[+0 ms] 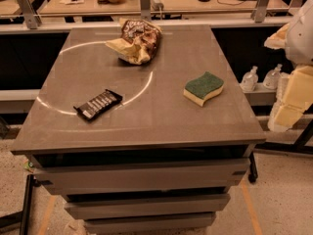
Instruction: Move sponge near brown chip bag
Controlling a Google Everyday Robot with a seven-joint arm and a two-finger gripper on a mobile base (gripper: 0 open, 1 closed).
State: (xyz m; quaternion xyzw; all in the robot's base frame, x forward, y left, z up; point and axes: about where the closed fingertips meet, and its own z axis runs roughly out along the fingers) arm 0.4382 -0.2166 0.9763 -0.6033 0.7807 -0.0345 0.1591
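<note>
The sponge [204, 88], pale yellow with a dark green top, lies flat on the right side of the grey table [146, 116]. The brown chip bag [135, 41], crumpled, dark brown with tan-yellow parts, lies at the far middle of the table. My gripper [295, 99], cream-coloured, hangs off the table's right edge, to the right of the sponge and well apart from it. It holds nothing that I can see.
A flat black candy bar wrapper [98, 104] lies at the front left of the table. Two clear bottles [261, 78] stand on a low shelf to the right. A desk with clutter runs behind the table.
</note>
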